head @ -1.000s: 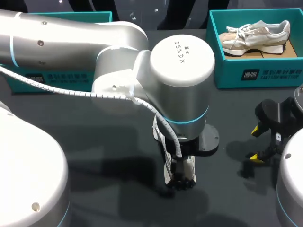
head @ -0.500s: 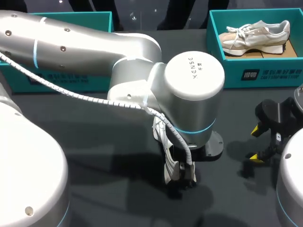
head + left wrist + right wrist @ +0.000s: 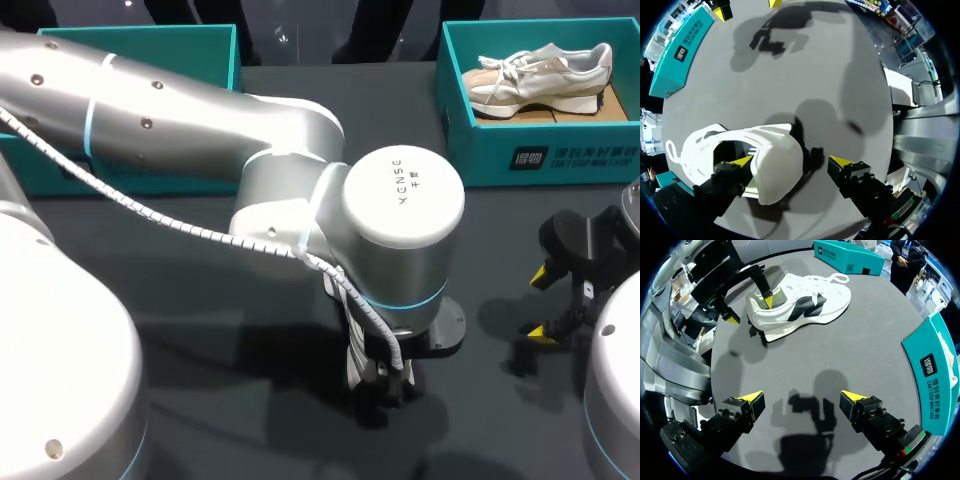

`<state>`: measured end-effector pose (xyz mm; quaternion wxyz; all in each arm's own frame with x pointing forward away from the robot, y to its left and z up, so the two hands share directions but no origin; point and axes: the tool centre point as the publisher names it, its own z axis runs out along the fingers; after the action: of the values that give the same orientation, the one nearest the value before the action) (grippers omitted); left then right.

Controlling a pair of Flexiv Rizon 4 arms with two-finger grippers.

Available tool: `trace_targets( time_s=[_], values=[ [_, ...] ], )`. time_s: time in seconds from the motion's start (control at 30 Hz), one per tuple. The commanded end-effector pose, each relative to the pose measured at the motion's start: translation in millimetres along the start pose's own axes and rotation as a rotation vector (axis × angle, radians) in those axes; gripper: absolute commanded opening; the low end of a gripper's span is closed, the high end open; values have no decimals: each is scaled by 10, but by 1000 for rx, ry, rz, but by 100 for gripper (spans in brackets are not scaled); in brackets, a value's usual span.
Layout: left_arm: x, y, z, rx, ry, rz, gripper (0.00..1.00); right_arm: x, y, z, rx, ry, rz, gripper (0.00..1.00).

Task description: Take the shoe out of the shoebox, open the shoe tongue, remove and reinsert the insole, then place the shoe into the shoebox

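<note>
Overhead, my left arm [image 3: 400,240] mostly hides the shoe [image 3: 777,172]; its wrist view shows the left gripper [image 3: 792,161] spread, one tip inside. Well apart, my right gripper [image 3: 803,397] is spread too.

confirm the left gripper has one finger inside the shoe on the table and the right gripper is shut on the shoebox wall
Wrong about the right gripper: the right wrist view shows it open over bare table, apart from the shoebox. The left gripper has one finger inside the shoe on the table.
</note>
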<state>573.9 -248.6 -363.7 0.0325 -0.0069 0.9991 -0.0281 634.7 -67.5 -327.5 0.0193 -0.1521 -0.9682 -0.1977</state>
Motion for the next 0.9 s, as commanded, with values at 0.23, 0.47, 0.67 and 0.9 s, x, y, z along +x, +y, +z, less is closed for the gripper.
trace_targets(
  time_s=[0.23,0.47,0.67,0.9],
  values=[
    [-72,-8,144,-2,-2,-25,80,22,-5,-8,1,-3,0,100],
    [-72,-14,193,-18,12,-31,70,22,-5,-8,1,-3,0,100],
    [-62,-36,205,-42,19,-22,63,22,-5,-8,1,-3,0,100],
    [-53,-67,227,-57,26,-14,63,22,-5,-8,1,-3,0,100]
  ],
)
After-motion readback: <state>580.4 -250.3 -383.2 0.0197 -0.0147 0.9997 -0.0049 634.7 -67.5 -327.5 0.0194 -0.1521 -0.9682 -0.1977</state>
